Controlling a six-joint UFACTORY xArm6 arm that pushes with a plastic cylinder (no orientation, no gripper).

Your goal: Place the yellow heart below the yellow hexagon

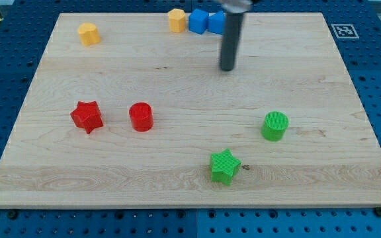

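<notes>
The yellow heart (88,33) lies near the top left of the wooden board. The yellow hexagon (176,20) sits at the top edge near the middle, close to a blue block (198,21) on its right. My tip (227,68) is on the board below and to the right of the hexagon, far to the right of the heart. The rod rises from the tip and hides part of a second blue block (215,22).
A red star (86,116) and a red cylinder (140,117) lie at the middle left. A green cylinder (275,126) is at the right and a green star (224,166) near the bottom middle. The board (177,178) rests on a blue pegboard table.
</notes>
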